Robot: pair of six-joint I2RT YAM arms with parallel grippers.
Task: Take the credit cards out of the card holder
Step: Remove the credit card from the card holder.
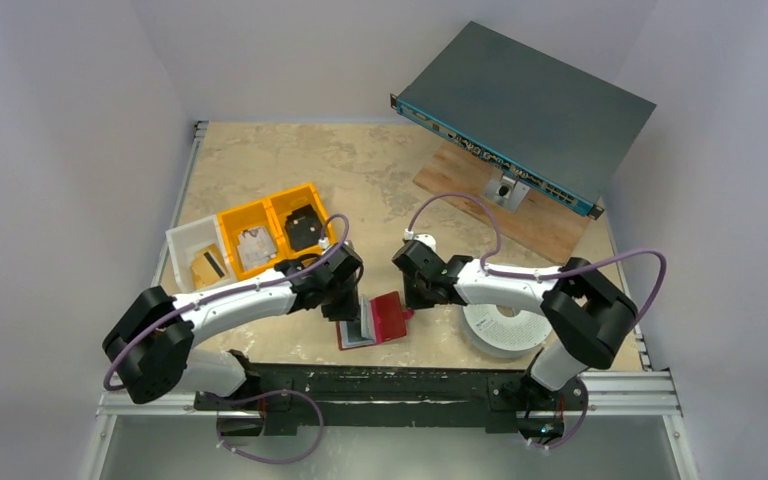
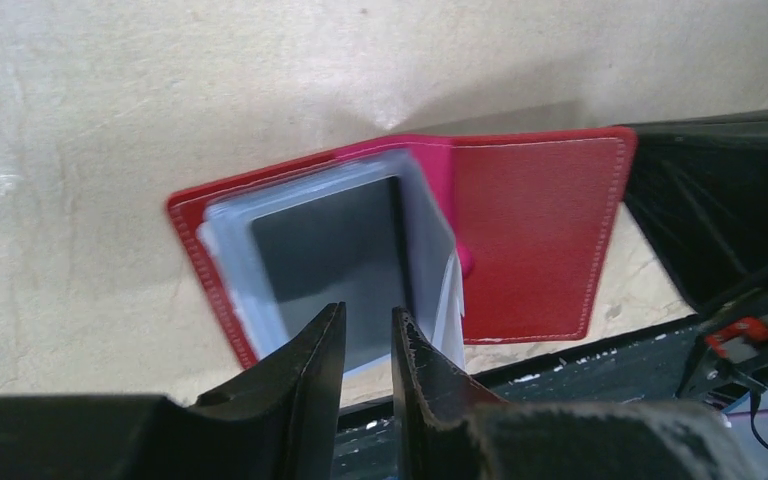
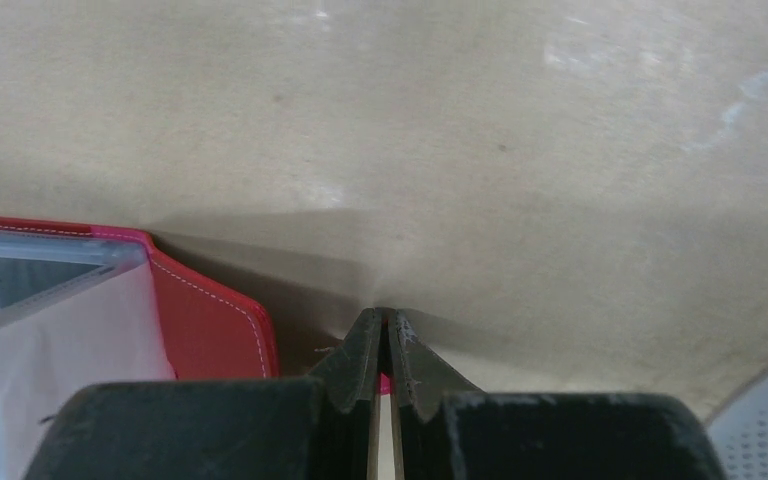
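Right jaws nip the card holder [image 3: 210,320], perhaps its tab, shown only wrist-side; left jaws narrowly apart.

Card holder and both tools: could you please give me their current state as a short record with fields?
card holder: open, pale sleeves showing
grey card: inside a sleeve of the holder
golden-yellow card: in the white bin
left tool: over the sleeves, jaws narrowly apart, grasp unclear
right tool: shut on the holder's pink tab
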